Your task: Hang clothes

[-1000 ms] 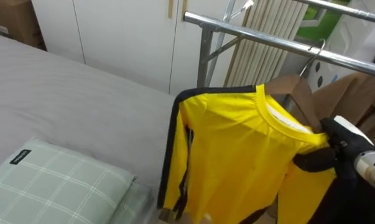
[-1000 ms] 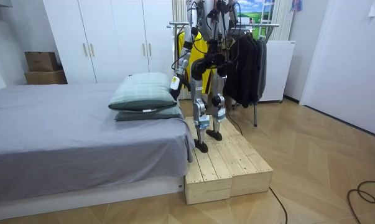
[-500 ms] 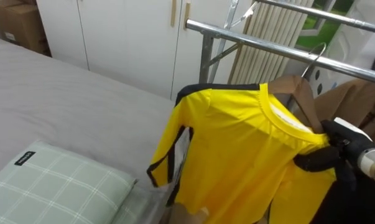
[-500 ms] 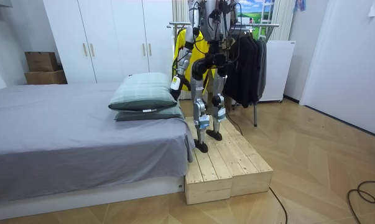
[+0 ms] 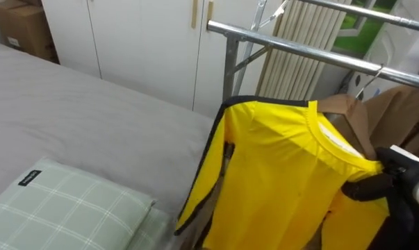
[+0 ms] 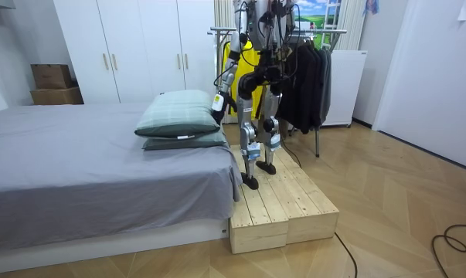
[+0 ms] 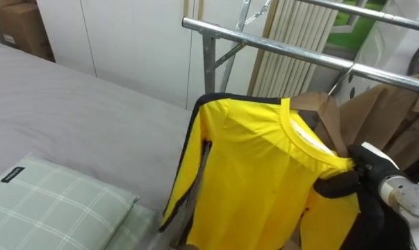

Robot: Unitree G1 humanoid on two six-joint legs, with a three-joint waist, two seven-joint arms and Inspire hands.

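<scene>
One yellow shirt point(image 5: 278, 180) with black trim is the thing I work with. It sits on a hanger point(image 5: 367, 78) just under the rail point(image 5: 292, 50) of the clothes rack. The hook of the hanger is very near the rail, but I cannot tell if it already rests on it. The shirt hangs down with one sleeve falling at its left side.

My right hand point(image 5: 372, 187) comes in from the lower right, and its dark fingers are clenched around the right shoulder of the shirt. Behind the shirt, further along the rail, I see a brown garment point(image 5: 404, 118).

To the left of the shirt lies the bed point(image 5: 70, 118) with a grey cover, and on it, near me, a checked green pillow point(image 5: 63, 208). Behind the bed stand the white wardrobe point(image 5: 126, 35) and a cardboard box point(image 5: 18, 24) in the corner.

In the room view the robot stands upright on a wooden platform point(image 6: 283, 205), between the bed and the rack, facing the rack. Some dark clothes point(image 6: 306, 85) hang on the rack at the room view's right. My left hand point(image 6: 217, 102) hangs low beside the pillow; it is open.
</scene>
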